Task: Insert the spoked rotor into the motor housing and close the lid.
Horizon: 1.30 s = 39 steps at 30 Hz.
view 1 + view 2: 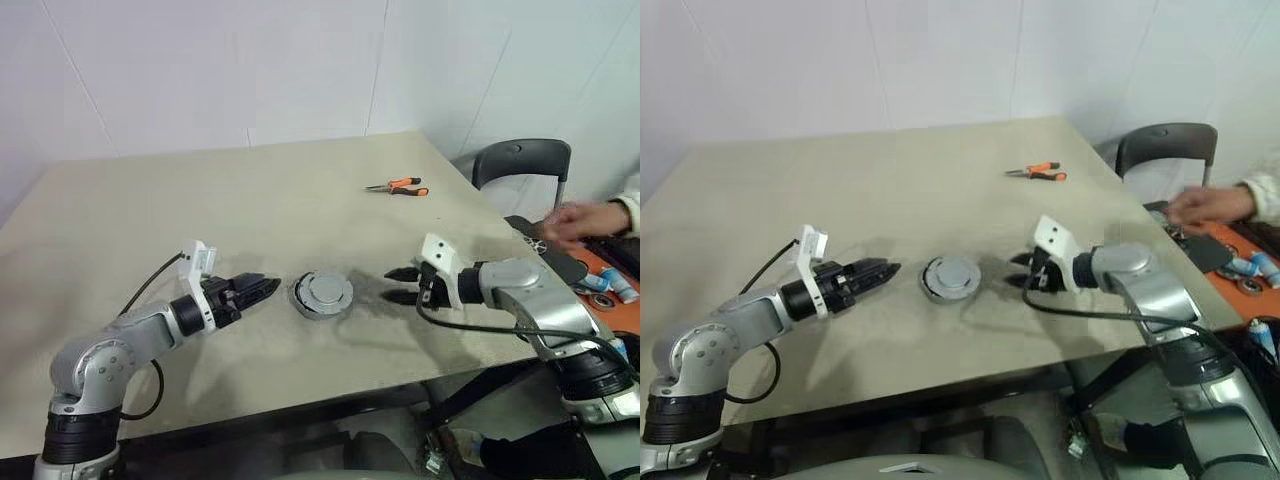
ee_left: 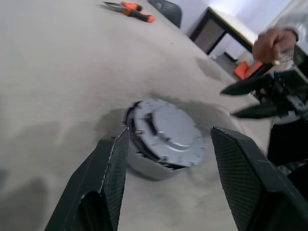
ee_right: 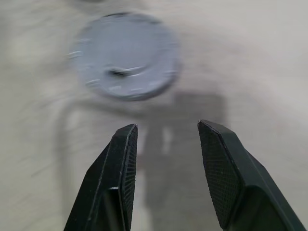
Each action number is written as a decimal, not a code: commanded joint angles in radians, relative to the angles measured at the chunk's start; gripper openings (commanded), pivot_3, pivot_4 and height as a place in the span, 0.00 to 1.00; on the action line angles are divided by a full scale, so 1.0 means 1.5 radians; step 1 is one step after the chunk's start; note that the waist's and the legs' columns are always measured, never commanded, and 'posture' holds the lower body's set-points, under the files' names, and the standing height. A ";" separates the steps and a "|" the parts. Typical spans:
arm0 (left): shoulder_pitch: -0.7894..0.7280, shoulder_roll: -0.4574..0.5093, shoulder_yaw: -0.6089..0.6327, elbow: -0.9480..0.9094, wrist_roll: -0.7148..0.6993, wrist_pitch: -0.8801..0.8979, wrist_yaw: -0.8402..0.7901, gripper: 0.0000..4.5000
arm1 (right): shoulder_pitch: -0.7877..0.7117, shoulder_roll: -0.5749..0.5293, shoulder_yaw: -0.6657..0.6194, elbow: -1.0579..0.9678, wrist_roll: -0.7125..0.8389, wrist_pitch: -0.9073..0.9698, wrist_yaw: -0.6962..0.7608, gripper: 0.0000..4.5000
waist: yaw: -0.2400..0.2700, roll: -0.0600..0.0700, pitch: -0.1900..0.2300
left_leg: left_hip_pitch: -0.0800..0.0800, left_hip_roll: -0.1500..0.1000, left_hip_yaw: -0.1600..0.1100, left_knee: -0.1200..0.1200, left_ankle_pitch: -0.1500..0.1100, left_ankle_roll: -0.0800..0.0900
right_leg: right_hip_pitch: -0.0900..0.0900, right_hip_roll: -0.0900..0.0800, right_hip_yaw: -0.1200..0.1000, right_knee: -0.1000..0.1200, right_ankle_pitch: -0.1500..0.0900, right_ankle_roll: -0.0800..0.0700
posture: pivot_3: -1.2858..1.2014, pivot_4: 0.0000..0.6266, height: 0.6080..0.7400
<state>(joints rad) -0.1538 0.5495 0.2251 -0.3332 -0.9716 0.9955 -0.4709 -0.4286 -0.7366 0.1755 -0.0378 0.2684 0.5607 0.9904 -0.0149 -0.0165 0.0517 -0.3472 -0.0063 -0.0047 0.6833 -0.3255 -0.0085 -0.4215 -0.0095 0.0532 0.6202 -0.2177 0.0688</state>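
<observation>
Both fingers (image 2: 115,168) sets parted, empty; lid (image 1: 326,289) sits skewed on motor housing (image 2: 144,166). Next: press it flush.

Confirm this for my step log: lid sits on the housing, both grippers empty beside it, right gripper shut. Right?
Not quite. The right gripper is open: the right wrist view shows its fingers apart, empty. The rest holds: the lid sits on the housing, and the left gripper is empty beside it.

Lid (image 1: 326,290): smooth matt grey metal. Table (image 1: 250,190): matt beige, faintly rough. Pliers (image 1: 398,186): orange plastic grips.
</observation>
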 commanded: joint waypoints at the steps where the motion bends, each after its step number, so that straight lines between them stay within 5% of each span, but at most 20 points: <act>1: -0.018 0.023 0.032 0.004 -0.006 -0.003 -0.012 0.64 | 0.010 0.005 -0.021 -0.005 -0.003 -0.013 -0.012 0.46 | 0.000 0.000 0.000 | -0.001 0.000 0.000 0.000 0.000 0.000 | -0.001 0.000 0.000 0.000 0.000 0.000 | 0.52 0.00 1.00; 39: -0.039 0.054 0.036 0.024 0.010 0.008 -0.046 0.64 | 0.021 0.028 -0.044 0.051 -0.048 -0.059 -0.090 0.46 | -0.001 0.000 0.000 | -0.003 -0.001 0.000 0.000 0.000 0.000 | -0.003 -0.001 0.000 0.000 0.001 0.002 | 0.52 0.00 1.00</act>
<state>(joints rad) -0.1948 0.6210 0.2678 -0.2862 -0.9631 1.0316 -0.5275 -0.3632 -0.6941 0.1423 0.0568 0.1978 0.4840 0.8647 -0.0159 -0.0165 0.0516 -0.3519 -0.0074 -0.0044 0.6837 -0.3255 -0.0085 -0.4255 -0.0113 0.0538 0.6197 -0.2155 0.0723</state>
